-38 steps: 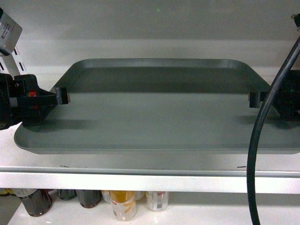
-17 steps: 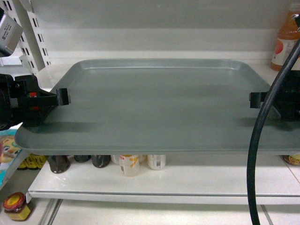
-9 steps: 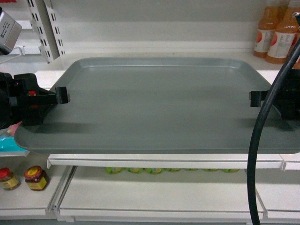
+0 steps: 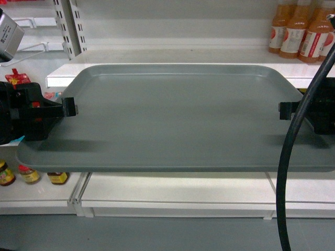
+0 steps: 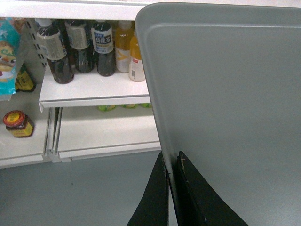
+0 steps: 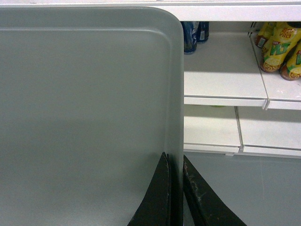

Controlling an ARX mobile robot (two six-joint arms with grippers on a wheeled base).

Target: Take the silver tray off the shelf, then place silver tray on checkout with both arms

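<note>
Shelves have slid further back behind the silver tray (image 4: 178, 117) over the last half second; it hangs level in the air, matte grey, plain, low-rimmed. Left pincer (image 5: 172, 162) and right pincer (image 6: 175, 162) each clamp a side rim. Beyond, orange bottles (image 4: 298, 34) stand, labels unreadable.
</note>
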